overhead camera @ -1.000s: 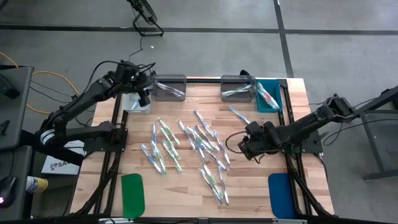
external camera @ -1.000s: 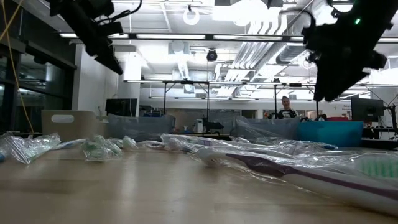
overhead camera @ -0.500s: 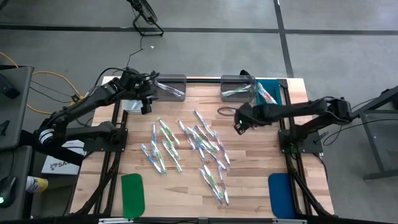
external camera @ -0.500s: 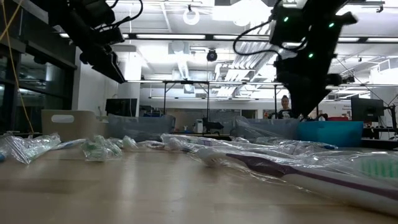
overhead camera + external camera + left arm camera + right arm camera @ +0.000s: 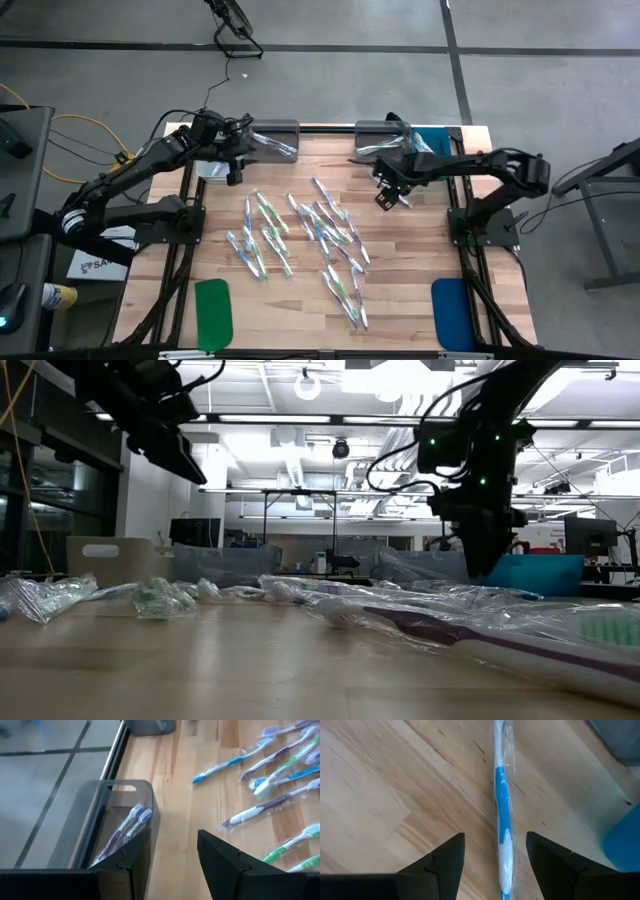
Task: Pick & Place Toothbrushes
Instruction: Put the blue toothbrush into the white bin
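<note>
Several clear-wrapped toothbrushes (image 5: 300, 235) with green, blue and purple accents lie scattered flat on the middle of the wooden table. My right gripper (image 5: 388, 190) hangs open near the far right bins, pointing down. In the right wrist view its fingers (image 5: 495, 840) stand on either side of one blue-and-white toothbrush (image 5: 501, 785) lying flat on the wood, without touching it. My left gripper (image 5: 232, 165) is open at the far left, above the edge of a clear bin (image 5: 107, 810) that holds purple toothbrushes (image 5: 127, 825).
Two grey bins (image 5: 272, 140) (image 5: 383, 140) and a teal bin (image 5: 432, 155) with toothbrushes stand along the far edge. A green pad (image 5: 213, 310) and a blue pad (image 5: 450, 310) lie at the near corners. Bare wood shows between the pile and the right edge.
My right gripper has swung from the right middle of the table toward the far edge and slightly left, coming over the lone blue toothbrush near the far right bins. The toothbrushes have stayed where they were.
</note>
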`<state>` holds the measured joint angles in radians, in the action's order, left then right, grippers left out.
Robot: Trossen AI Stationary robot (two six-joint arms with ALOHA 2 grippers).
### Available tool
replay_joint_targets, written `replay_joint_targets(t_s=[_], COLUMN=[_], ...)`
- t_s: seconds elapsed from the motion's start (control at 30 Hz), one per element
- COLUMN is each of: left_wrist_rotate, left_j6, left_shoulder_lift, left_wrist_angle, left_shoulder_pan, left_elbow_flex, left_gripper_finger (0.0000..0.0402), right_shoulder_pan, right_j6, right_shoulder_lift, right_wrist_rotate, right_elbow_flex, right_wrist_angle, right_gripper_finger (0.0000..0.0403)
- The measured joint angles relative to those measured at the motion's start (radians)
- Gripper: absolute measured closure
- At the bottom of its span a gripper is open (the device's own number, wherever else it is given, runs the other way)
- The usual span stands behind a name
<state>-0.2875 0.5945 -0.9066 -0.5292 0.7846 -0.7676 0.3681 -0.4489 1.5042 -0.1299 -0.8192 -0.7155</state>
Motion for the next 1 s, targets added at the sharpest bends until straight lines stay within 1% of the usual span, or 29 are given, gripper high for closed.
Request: replay_joint_targets(t_s=[0.1, 0.37, 0.47, 0.53, 0.63, 0.87, 0.9, 1.0], left_wrist_rotate=[-0.021, -0.030, -0.043, -0.047, -0.047, -0.047, -0.046, -0.046], left_j6=[0.000, 0.000, 0.002, 0.005, 0.006, 0.007, 0.007, 0.007], left_shoulder_lift=[0.000, 0.000, 0.000, 0.000, 0.000, 0.000, 0.000, 0.000], left_wrist_angle=[0.004, 0.005, 0.005, 0.004, 0.004, 0.004, 0.004, 0.004], left_shoulder_pan=[0.000, 0.000, 0.000, 0.000, 0.000, 0.000, 0.000, 0.000], left_elbow_flex=[0.000, 0.000, 0.000, 0.000, 0.000, 0.000, 0.000, 0.000], left_gripper_finger=[0.0247, 0.0247, 0.0247, 0.0247, 0.0247, 0.0247, 0.0247, 0.0247], right_shoulder_pan=[0.007, 0.039, 0.039, 0.039, 0.038, 0.036, 0.034, 0.017], right_j6=[0.019, 0.057, 0.062, 0.061, 0.056, 0.033, 0.032, 0.005], right_shoulder_lift=[0.028, 0.125, 0.145, 0.150, 0.150, 0.152, 0.152, 0.152], right_wrist_rotate=[0.001, 0.010, 0.022, 0.033, 0.045, 0.065, 0.064, 0.038], right_elbow_flex=[0.000, -0.003, -0.007, -0.006, -0.004, -0.003, -0.003, -0.002], right_wrist_angle=[0.026, 0.050, 0.053, 0.056, 0.064, 0.076, 0.076, 0.076], right_gripper_finger=[0.0198, 0.0198, 0.0209, 0.0226, 0.0264, 0.0375, 0.0384, 0.0386])
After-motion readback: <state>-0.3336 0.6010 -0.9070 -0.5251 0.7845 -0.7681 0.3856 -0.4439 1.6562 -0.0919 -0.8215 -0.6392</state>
